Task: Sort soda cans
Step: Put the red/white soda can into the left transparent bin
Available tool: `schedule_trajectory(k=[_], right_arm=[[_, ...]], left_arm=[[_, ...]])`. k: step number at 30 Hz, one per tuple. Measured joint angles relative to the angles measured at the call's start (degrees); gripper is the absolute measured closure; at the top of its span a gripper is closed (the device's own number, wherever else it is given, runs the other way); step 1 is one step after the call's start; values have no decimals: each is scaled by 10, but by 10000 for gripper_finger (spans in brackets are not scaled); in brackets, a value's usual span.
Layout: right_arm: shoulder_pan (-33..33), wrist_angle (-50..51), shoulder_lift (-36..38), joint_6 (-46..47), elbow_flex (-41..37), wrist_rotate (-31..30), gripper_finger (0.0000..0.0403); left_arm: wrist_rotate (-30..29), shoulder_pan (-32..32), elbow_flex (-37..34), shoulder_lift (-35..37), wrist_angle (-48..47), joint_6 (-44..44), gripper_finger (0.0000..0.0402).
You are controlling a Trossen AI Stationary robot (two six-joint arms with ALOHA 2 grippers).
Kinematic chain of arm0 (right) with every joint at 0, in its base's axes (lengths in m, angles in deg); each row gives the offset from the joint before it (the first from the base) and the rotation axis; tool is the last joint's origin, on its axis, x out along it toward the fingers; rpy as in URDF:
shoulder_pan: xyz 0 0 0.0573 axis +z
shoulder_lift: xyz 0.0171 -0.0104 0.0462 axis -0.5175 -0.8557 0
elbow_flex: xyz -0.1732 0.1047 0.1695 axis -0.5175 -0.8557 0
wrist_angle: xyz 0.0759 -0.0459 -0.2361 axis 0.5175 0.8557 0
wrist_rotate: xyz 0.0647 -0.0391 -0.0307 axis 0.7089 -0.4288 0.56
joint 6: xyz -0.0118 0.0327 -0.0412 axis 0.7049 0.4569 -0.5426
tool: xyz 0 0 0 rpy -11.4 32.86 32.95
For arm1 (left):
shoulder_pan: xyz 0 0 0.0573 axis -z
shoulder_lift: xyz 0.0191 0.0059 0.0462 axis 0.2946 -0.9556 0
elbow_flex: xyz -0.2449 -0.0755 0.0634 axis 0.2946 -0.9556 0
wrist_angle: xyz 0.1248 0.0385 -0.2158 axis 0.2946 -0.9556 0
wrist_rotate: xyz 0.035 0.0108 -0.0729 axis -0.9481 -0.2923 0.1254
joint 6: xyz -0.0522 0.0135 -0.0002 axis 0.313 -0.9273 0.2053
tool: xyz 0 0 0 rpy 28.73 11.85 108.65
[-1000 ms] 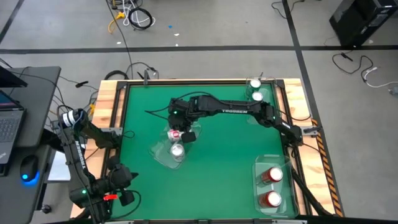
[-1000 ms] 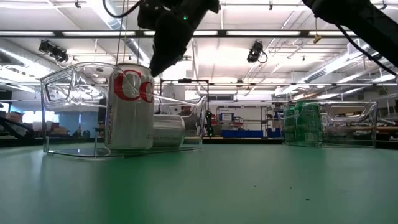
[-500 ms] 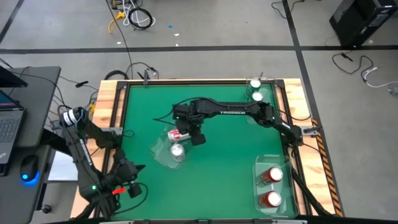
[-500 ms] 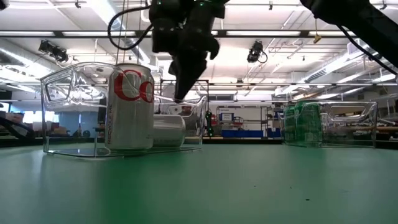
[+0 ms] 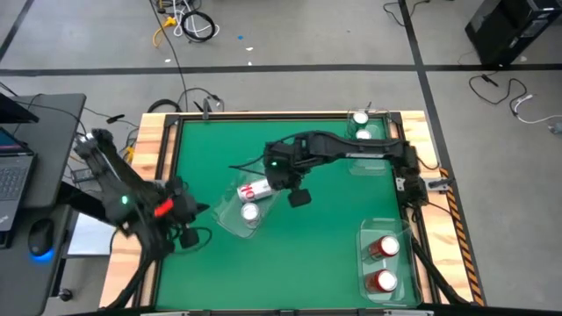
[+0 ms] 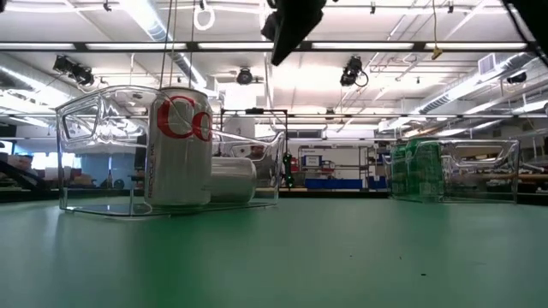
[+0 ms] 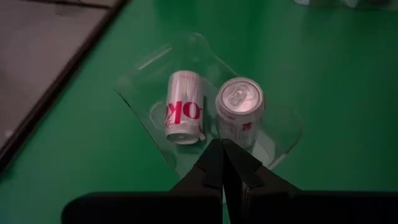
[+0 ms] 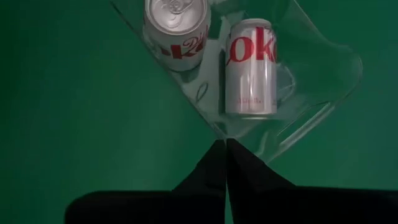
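Two silver-grey cans (image 5: 253,200) now sit in the clear tray (image 5: 226,221) mid-surface — one upright, one lying flat. Right pincer (image 5: 299,197), pressed together, has lifted away empty; left pincer (image 7: 222,163), also closed, approaches.

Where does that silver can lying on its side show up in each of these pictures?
High view: the lying silver can is mid-table, in the clear tray.
Low view, partly hidden behind the upright silver can.
Left wrist view, beside the upright can.
Right wrist view.
Shared landmark: the upright silver can.
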Motion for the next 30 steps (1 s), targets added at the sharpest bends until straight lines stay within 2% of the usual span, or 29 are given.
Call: schedule_trajectory(k=[6,11,15,19,23,26,30], right_arm=[[0,-173,113,49,-212,0,403],[0,-345,194,102,-390,2,403],[0,-455,249,135,-488,2,403],[0,-511,288,152,-557,-1,403],[0,-538,322,168,-598,-9,403],[0,-545,335,176,-620,-9,403],[0,-560,345,185,-633,-11,403]], left_arm=[[137,-126,0,49,29,-161,401],[249,-242,0,43,32,-294,401],[312,-337,-5,29,68,-408,401],[402,-443,-48,29,127,-505,401],[456,-529,-108,29,161,-599,401],[494,-562,-150,29,214,-685,401],[500,-572,-198,25,277,-782,401]])
